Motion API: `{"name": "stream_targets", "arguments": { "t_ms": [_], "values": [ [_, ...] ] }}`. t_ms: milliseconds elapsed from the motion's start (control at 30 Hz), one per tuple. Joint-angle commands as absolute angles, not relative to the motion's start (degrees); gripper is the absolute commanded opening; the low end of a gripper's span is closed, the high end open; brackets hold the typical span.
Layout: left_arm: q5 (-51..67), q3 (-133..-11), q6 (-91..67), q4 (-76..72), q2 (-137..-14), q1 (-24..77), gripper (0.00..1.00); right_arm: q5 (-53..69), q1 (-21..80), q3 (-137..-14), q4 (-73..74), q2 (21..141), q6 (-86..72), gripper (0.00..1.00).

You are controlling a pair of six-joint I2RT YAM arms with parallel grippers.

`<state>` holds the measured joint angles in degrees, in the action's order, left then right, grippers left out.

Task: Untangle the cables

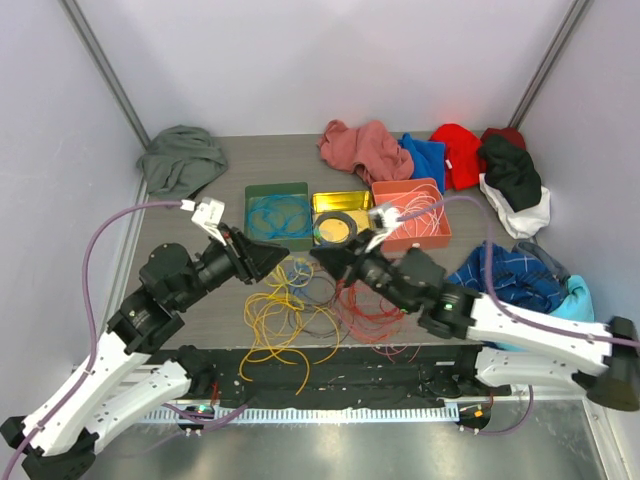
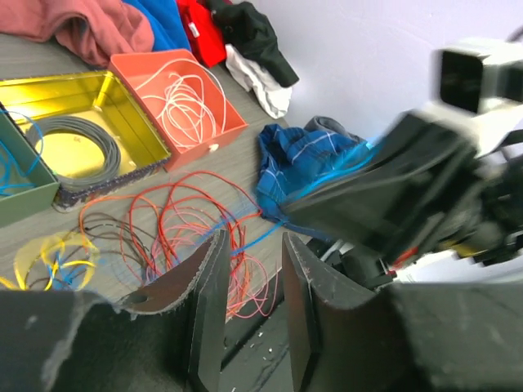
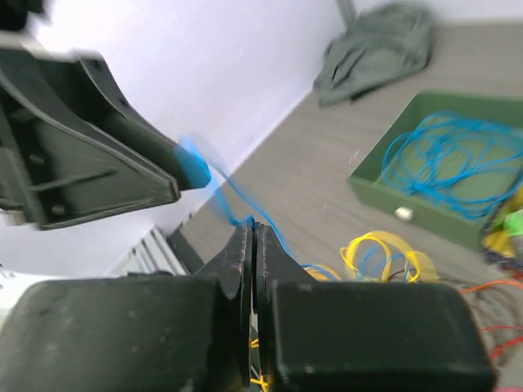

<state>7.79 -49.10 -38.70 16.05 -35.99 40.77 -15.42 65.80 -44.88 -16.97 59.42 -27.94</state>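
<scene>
A loose tangle of cables lies on the table in front of the tins, yellow (image 1: 272, 310) on the left, red and orange (image 1: 372, 312) on the right, with dark brown strands between. My right gripper (image 1: 320, 255) is shut on a thin blue cable (image 3: 222, 194) and holds it above the pile; its jaws (image 3: 252, 229) are pressed together. The blue cable runs from there up to the tip of my left gripper (image 1: 282, 253). In the left wrist view that gripper (image 2: 253, 243) is open, with the blue cable (image 2: 276, 226) crossing just beyond its fingertips.
A green tin (image 1: 262, 190) holds blue cables, a yellow tin (image 1: 340, 197) holds a black coiled ring (image 1: 337, 230), and an orange tin (image 1: 441, 236) holds white cables. Clothes lie along the back wall (image 1: 355, 145) and at the right (image 1: 510, 275). A grey-green cloth (image 1: 180, 158) lies back left.
</scene>
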Motion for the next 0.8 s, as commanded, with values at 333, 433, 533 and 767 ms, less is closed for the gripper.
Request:
{"name": "stream_targets", "arguments": {
  "t_ms": [333,433,533,767],
  "values": [
    [1.5,-45.4,-39.4,19.6,-31.3,41.0,1.00,-29.4,66.0,-50.2,3.1,38.1,-19.9,0.01],
    [2.3,-44.3,-40.2,19.3,-31.6,41.0,1.00,-28.9,66.1,-53.3,4.1,39.9,-18.5,0.01],
    [2.6,-42.4,-42.1,18.2,-31.7,41.0,1.00,-28.2,66.0,-58.3,4.9,42.4,-16.4,0.01],
    [5.7,-34.2,-45.7,4.9,-30.2,41.0,1.00,-27.2,66.0,-71.8,8.4,51.0,-14.3,0.01]
  ]
}}
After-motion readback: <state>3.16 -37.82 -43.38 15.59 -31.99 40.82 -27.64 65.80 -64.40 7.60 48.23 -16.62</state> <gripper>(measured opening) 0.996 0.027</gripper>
